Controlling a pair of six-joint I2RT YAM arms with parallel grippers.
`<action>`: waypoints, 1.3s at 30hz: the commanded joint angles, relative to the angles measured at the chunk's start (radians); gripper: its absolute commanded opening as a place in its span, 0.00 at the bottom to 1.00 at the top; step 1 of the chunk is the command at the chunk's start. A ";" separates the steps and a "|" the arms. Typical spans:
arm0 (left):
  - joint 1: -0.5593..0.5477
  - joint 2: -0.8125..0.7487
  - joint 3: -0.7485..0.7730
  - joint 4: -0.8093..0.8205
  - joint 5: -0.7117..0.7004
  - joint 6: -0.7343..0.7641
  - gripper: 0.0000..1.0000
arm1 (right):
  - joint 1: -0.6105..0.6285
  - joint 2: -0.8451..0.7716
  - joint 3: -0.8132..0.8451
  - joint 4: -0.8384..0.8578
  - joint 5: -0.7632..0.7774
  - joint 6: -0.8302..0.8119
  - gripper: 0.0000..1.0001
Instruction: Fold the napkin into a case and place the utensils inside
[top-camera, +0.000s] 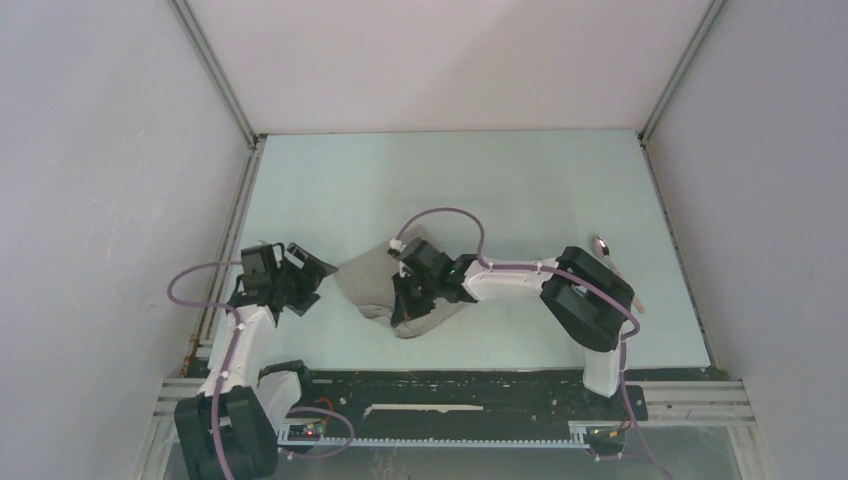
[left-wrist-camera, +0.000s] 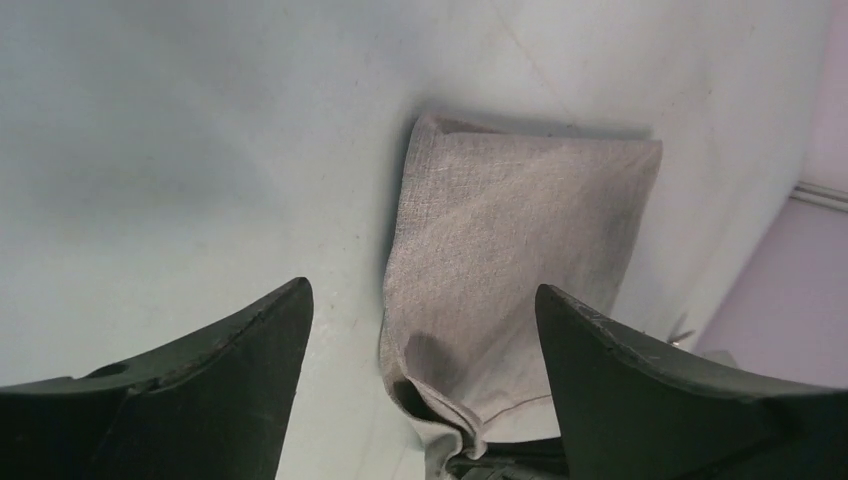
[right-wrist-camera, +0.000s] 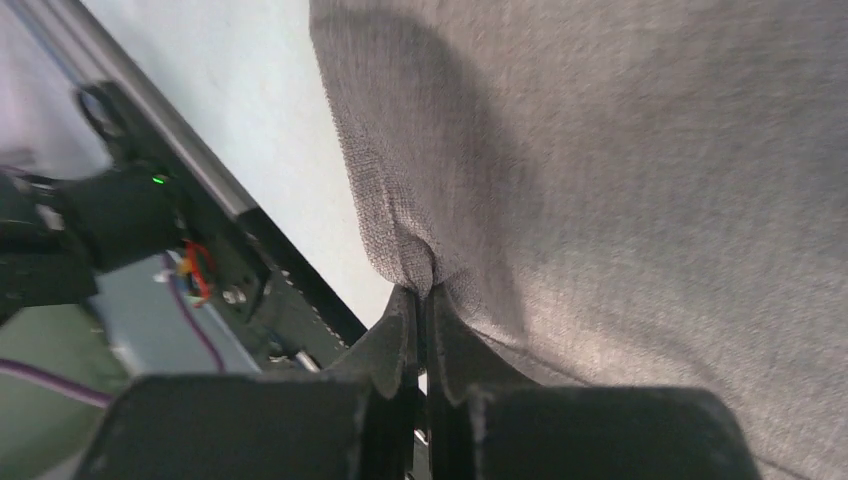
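Mid-worktop (top-camera: 520, 180) lies the napkin (top-camera: 362, 285), partly folded, so the folding step is in hand. At its near edge the right hand (right-wrist-camera: 424, 300) grips a pinch of cloth; just left of it, the left hand (left-wrist-camera: 422, 290) stands released. Next, probably, that edge gets drawn over. The spoon (top-camera: 606, 258) waits well to its right.

From above, much of the napkin (top-camera: 362, 285) is covered by the right hand (top-camera: 403, 306), and the spoon (top-camera: 602, 246) is partly hidden by the right arm.
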 joint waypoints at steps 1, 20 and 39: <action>0.009 0.054 -0.105 0.311 0.159 -0.214 0.91 | -0.071 -0.064 -0.118 0.384 -0.233 0.161 0.00; -0.002 0.240 -0.199 0.452 0.159 -0.151 0.84 | -0.146 -0.149 -0.324 0.609 -0.310 0.276 0.00; -0.051 0.423 -0.196 0.538 0.148 -0.124 0.75 | -0.136 -0.161 -0.326 0.609 -0.292 0.276 0.00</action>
